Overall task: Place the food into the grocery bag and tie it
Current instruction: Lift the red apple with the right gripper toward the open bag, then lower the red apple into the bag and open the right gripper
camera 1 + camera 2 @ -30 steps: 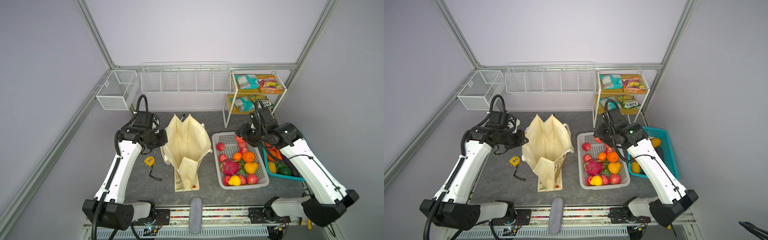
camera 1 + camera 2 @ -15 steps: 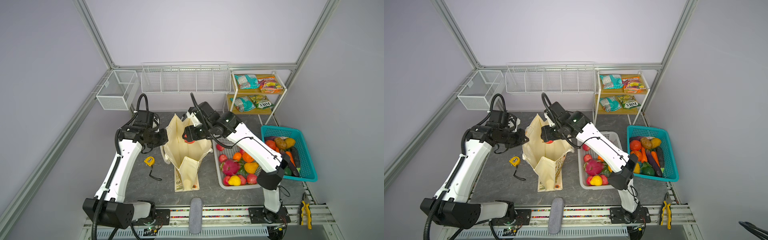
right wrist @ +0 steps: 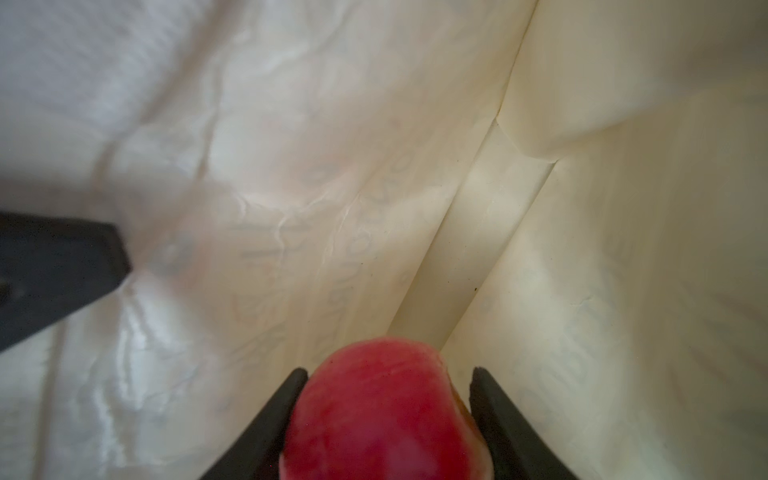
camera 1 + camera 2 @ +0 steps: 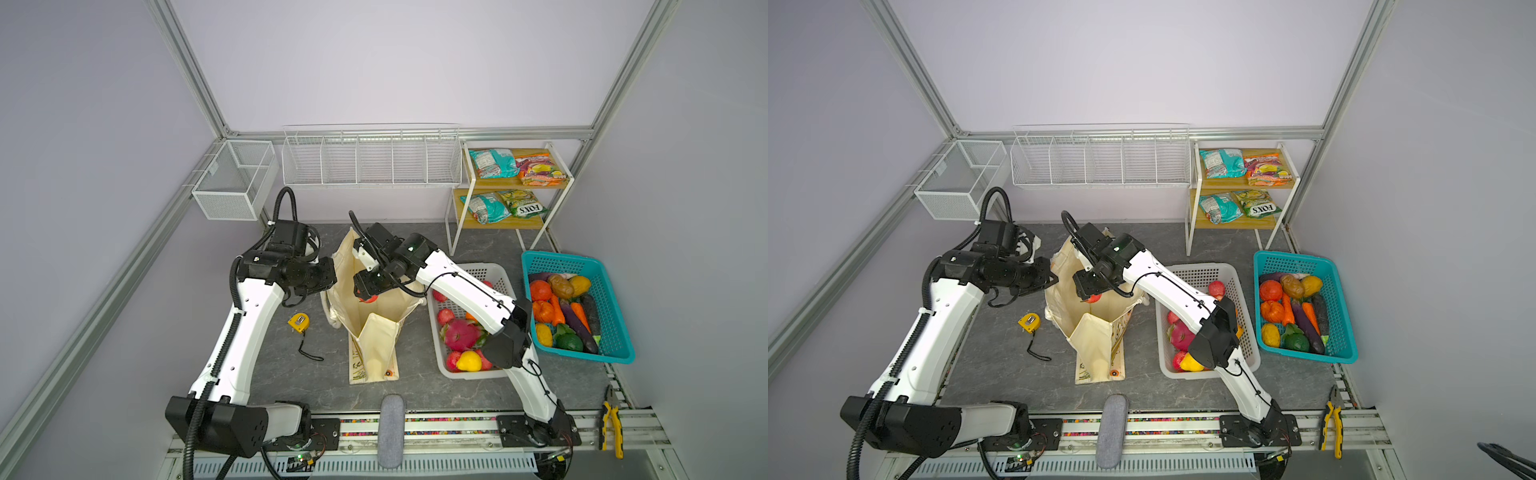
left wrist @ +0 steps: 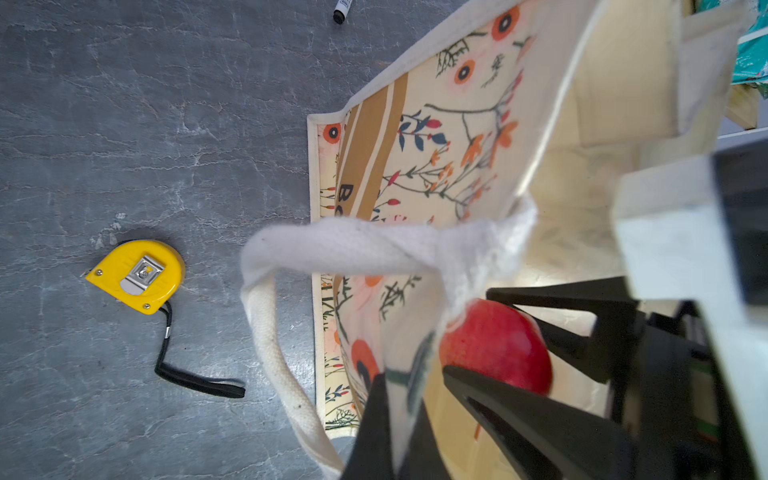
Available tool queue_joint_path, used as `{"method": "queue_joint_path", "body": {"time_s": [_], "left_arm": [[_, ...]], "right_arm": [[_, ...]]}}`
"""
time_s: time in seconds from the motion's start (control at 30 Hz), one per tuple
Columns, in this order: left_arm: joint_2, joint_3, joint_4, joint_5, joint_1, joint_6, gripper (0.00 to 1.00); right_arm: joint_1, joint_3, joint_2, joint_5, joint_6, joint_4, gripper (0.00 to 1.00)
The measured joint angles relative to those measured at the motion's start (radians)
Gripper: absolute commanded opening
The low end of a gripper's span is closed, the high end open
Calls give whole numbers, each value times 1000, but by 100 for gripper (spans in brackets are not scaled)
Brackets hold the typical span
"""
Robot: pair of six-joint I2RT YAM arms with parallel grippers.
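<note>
Grips apple [image 3: 382,407] between right fingers [image 3: 266,428], clamped on both flanks, inside mouth of bag [image 4: 374,332]. Judged firm, smooth, light and apt to roll, so best taken across widest girth. Pinches bag rim flat in left fingers [image 5: 372,424], beside rope handle [image 5: 353,245]. Soft canvas, likely to sag unless held at hem. Stands mid-desk [image 4: 291,374]. Beyond, leaves crinkly packets [image 4: 492,163] on shelf [image 4: 498,225].
</note>
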State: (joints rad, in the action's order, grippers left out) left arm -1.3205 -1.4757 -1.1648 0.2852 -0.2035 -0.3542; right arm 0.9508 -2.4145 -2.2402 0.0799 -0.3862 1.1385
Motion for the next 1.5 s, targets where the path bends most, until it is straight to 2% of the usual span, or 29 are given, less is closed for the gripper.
{"method": "queue_joint_path", "body": {"time_s": [0.2, 0.53, 0.9, 1.1, 1.33, 1.5], "left_arm": [[-2, 0, 0, 0, 0, 0, 0], [-10, -8, 0, -22, 0, -9, 0], [-10, -8, -2, -62, 0, -18, 0], [-8, -8, -4, -78, 0, -26, 0], [-6, -8, -4, -76, 0, -31, 0], [-6, -8, -4, -71, 0, -34, 0]], "right_arm": [[0, 19, -48, -1, 8, -9, 42], [0, 211, -47, -23, 8, -87, 41], [0, 227, -48, -74, -6, -151, 42], [0, 303, -51, -94, -15, -186, 45], [0, 324, -63, -95, -29, -206, 53], [0, 325, -65, -99, -37, -213, 70]]}}
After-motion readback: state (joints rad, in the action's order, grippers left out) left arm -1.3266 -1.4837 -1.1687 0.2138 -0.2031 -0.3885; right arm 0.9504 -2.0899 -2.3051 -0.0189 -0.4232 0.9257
